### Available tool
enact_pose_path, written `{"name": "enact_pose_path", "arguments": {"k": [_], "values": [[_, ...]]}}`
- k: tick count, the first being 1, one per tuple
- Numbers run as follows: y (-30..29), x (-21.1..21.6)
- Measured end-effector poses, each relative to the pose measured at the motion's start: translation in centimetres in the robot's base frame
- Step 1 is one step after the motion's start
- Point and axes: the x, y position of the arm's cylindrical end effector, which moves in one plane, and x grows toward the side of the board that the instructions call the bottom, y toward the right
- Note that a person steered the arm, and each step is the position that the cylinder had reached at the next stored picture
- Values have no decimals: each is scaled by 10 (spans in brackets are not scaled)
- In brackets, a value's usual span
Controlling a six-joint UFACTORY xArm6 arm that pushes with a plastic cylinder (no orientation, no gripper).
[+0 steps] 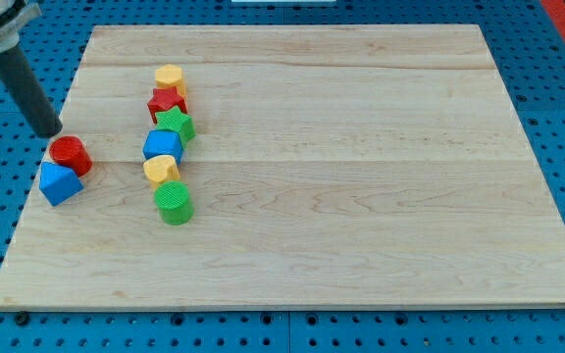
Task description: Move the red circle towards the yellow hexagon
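Rod slanting down from the view's top left, my tip [51, 131] resting on the tabletop [361, 196] just above-left of the red circle [70, 155]; no pincer is fitted. That low round disc touches a blue block [60, 182], well apart from the yellow hexagon [169, 77].

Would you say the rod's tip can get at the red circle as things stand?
Probably yes: my tip stands just up-left of the red circle with nothing between them; the blue block sits on the circle's far side.
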Motion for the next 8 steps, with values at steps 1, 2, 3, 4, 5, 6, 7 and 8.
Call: {"name": "enact_pose_path", "arguments": {"k": [1, 2, 3, 4, 5, 6, 7, 8], "values": [[1, -44], [38, -79], [90, -86], [137, -87], [136, -86], [140, -73], [165, -73], [179, -80]]}}
